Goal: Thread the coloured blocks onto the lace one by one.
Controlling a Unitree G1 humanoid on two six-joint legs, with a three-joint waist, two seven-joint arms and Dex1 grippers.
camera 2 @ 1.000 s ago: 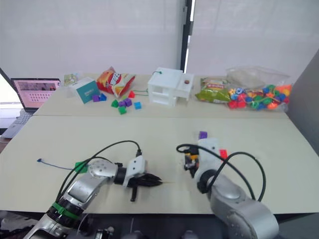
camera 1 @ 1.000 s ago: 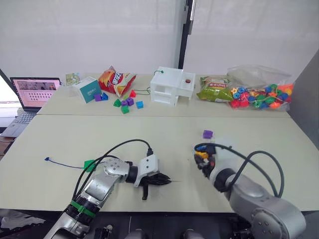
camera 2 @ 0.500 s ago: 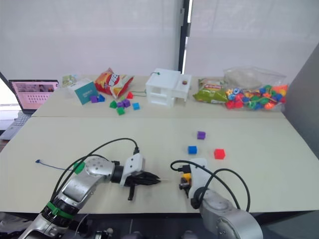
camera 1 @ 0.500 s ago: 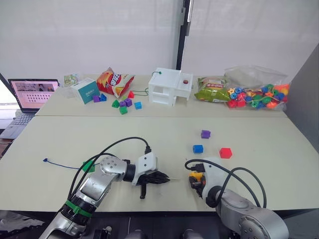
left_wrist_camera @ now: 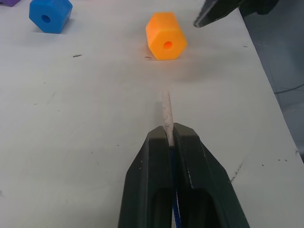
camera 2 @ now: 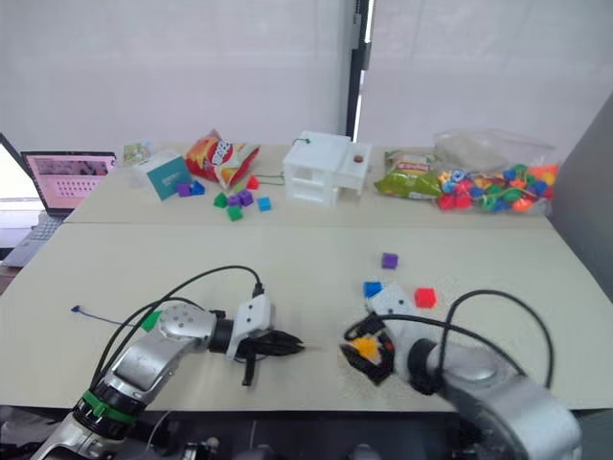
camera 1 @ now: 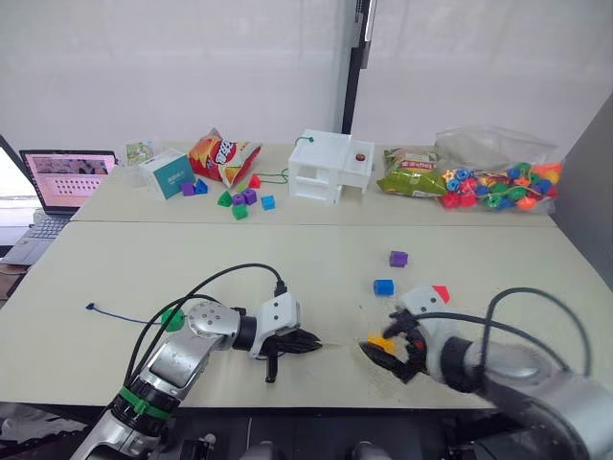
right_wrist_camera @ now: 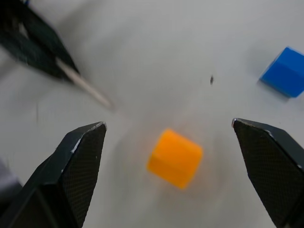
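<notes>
Two black fingers of the left tool (left_wrist_camera: 172,135) are pinched on the thin dark-blue lace (left_wrist_camera: 166,114), its pale stiff tip poking out toward an orange-yellow hexagonal plastic bead (left_wrist_camera: 166,42) lying on the pale desk (camera 1: 287,259) at its 3 o'clock. Spread wide, the right tool (right_wrist_camera: 175,137) hovers over that bead, holding nothing. At the bead's 12 o'clock sit blue (camera 1: 383,287), red (camera 1: 441,292) and purple (camera 1: 398,258) beads.

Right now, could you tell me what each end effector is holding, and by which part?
The left end effector pinches the lace just behind its pale tip. The right end effector is open, holding nothing, astride the orange block.
</notes>
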